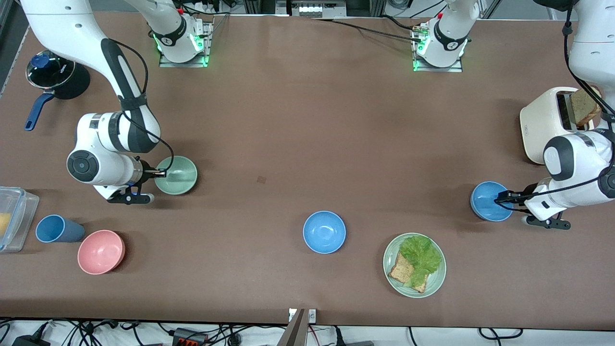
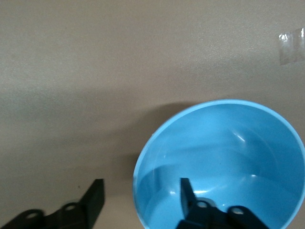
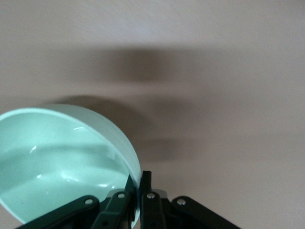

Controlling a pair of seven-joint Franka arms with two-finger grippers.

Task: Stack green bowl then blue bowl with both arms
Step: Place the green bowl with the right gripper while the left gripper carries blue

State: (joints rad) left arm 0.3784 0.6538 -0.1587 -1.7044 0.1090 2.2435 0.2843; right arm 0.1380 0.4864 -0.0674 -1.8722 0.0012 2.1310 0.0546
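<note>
Bowls first: the green bowl [image 1: 176, 175] sits toward the right arm's end of the table, and the right gripper [image 1: 159, 173] has pinched its rim, fingers closed narrow with one inside and one outside the wall. In the right wrist view the bowl [image 3: 62, 162] looks tipped, with its rim clamped between the fingers [image 3: 145, 191]. The right arm comes down from its base, elbow bent, forearm low and wrist turned sideways toward the bowl.

Over at the left arm's end, the left gripper [image 1: 504, 197] is at a blue bowl [image 1: 490, 201], near the toaster [image 1: 545, 122] that has bread in its slot. The left wrist view shows the fingers spread wide, straddling the bowl wall: one finger [image 2: 187, 191] inside the blue bowl [image 2: 224, 157], the other outside on the table side. So not clamped, just around the rim. That arm is also folded low, wrist lying sideways.

A second blue bowl [image 1: 324, 232] sits mid-table, nearer the camera, beside the plate [image 1: 435, 283] with lettuce and toast. Pink bowl [image 1: 101, 252] and blue cup [image 1: 55, 228] sit nearer the camera than the green bowl.
</note>
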